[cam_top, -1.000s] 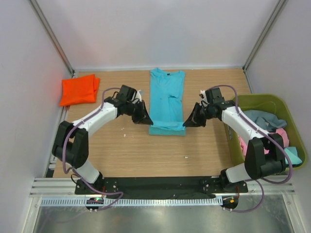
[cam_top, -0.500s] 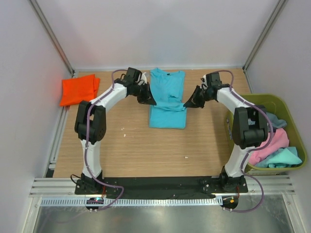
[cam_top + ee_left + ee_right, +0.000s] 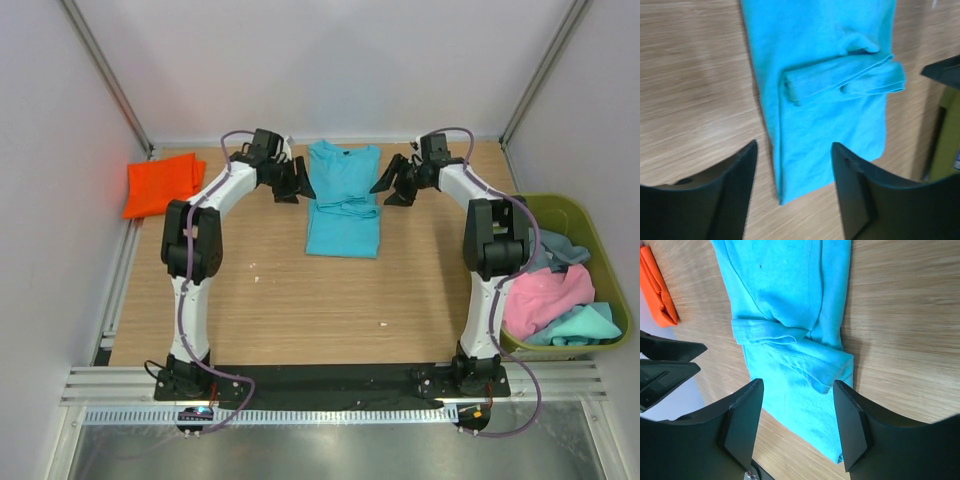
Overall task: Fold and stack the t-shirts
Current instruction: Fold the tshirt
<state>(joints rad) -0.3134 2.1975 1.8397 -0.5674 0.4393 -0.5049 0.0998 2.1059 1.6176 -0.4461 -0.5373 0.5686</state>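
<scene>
Both my arms have reached farther toward the back wall than half a second ago, and the turquoise t-shirt's lower half, which I was carrying up, now rests doubled over on itself. My left gripper and right gripper sit just off the two long edges of the turquoise t-shirt. In both wrist views the fingers are spread with nothing between them.

The shirt lies in the far middle of the table, collar toward the back wall, and its hem forms a bunched ridge across the middle. I keep my fingers apart and beside the cloth, I judge, so that pulling away does not drag the fold open again.

That ridge looks rumpled, not flat, so the next fold may need a cleaner grip at the doubled edge.

The orange t-shirt sits folded at the far left, well apart, probably the base of the stack. More shirts, including a pink t-shirt, wait in the green bin on my right.
</scene>
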